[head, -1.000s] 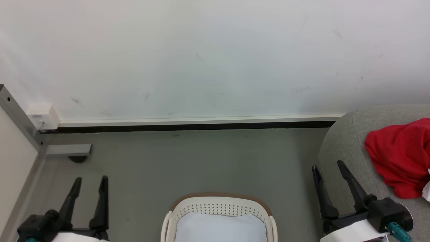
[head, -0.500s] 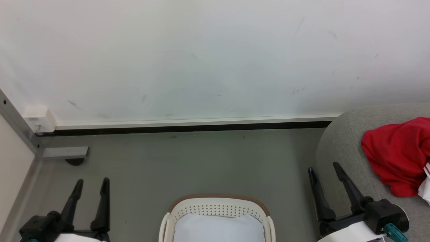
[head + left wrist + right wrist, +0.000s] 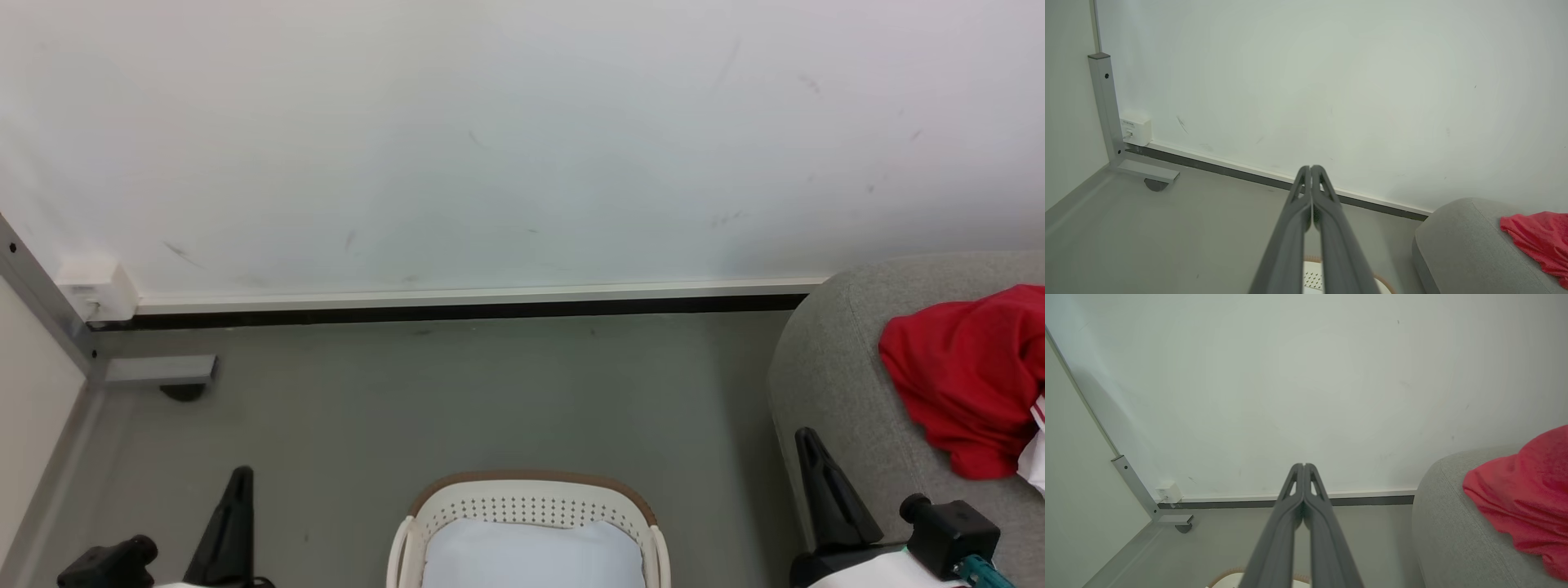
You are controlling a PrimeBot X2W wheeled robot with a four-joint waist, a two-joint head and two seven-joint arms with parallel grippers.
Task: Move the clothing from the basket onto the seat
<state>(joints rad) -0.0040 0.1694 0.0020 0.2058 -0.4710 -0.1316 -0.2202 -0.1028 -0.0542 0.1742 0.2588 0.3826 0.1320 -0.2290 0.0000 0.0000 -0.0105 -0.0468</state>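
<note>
1. Left end effector [image 3: 239, 490]: positioned at the lower left of the head view, above the floor [image 3: 457, 392]. Its two fingers are pressed together along their length, as the left wrist view confirms, and nothing is between them.

2. Basket [image 3: 531, 508]: stands on the floor between the two end effectors, about midway. The visible part of its interior contains a pale lining sheet [image 3: 531, 555] and no red fabric. The near part of the basket is cut off by the bottom edge of the head view, so its contents cannot be determined.

3. Right end effector [image 3: 808, 457]: positioned at the lower right, just beside the rounded end of the seat [image 3: 833, 384]. Its fingers are likewise closed tip to tip and carry nothing.

4. Clothing [image 3: 963, 376]: lies crumpled on the seat, to the right of both end effectors and beyond the right one. The heap shows no clear long axis.

Assessment: the right arm is the nearer to the clothing and the seat; the left arm is well apart from both. The transfer appears complete or nearly so. Any remaining garment would lie in the hidden part of the basket, inboard of each end effector.
</note>
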